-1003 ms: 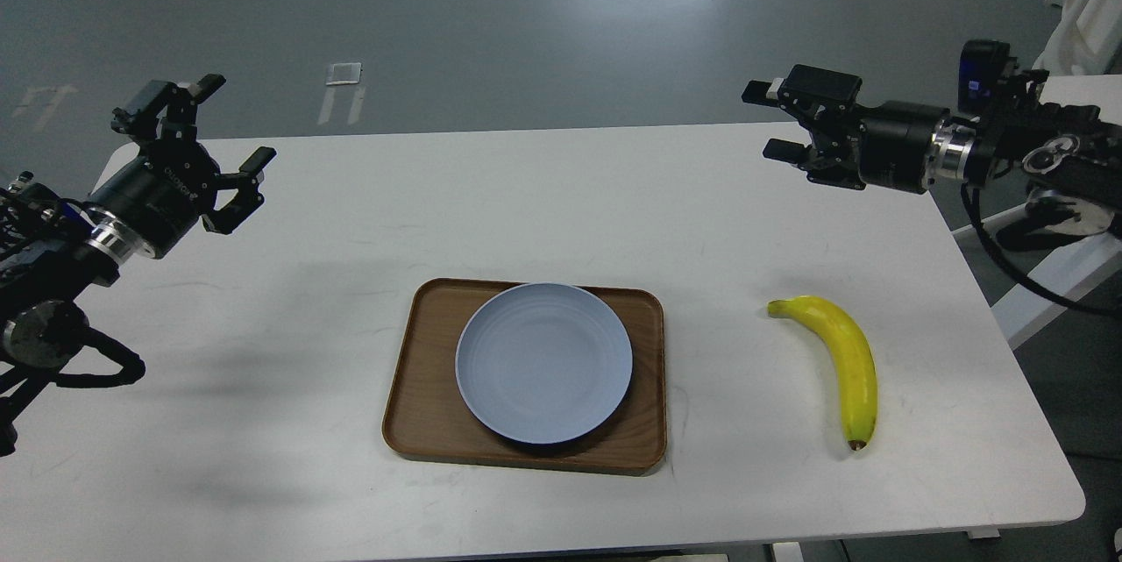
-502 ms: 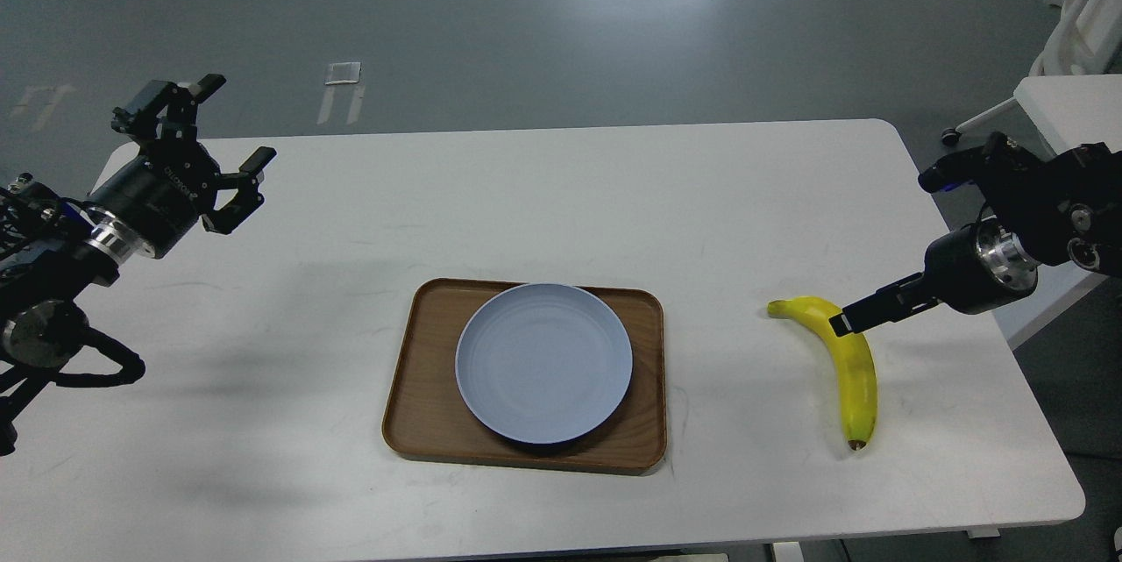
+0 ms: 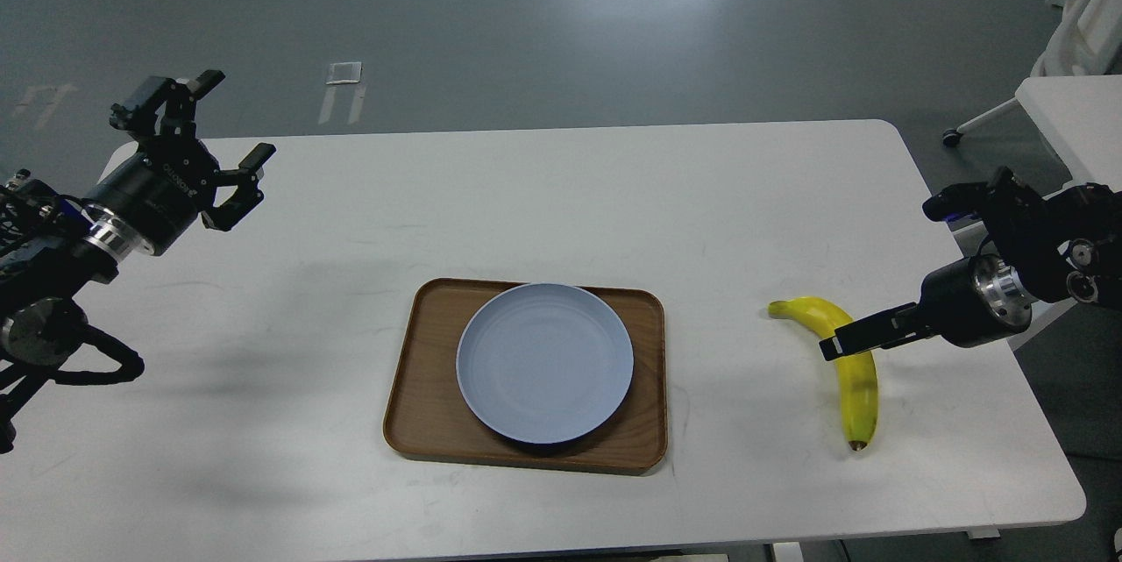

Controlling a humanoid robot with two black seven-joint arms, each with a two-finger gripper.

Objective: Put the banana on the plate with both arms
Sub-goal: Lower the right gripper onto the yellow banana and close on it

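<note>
The yellow banana (image 3: 857,387) lies on the white table at the right, greenish stem end toward the back left, brown tip toward the front. The pale blue-grey plate (image 3: 543,360) sits empty on a brown wooden tray (image 3: 421,422) in the middle. My right gripper (image 3: 834,345) comes in from the right and lies low over the banana's upper middle; it shows as one dark bar, so its fingers cannot be told apart. My left gripper (image 3: 206,128) is open and empty, held above the table's far left corner, far from the plate.
The white table (image 3: 561,194) ends close to the right of the banana, with its front edge rounded at the right corner. A second white table (image 3: 1065,106) and chair legs stand beyond the right edge. Grey floor lies behind.
My right arm came down from high at the back right onto the banana, then slid slightly lower along it. The banana, the plate and my left arm have hardly moved.
</note>
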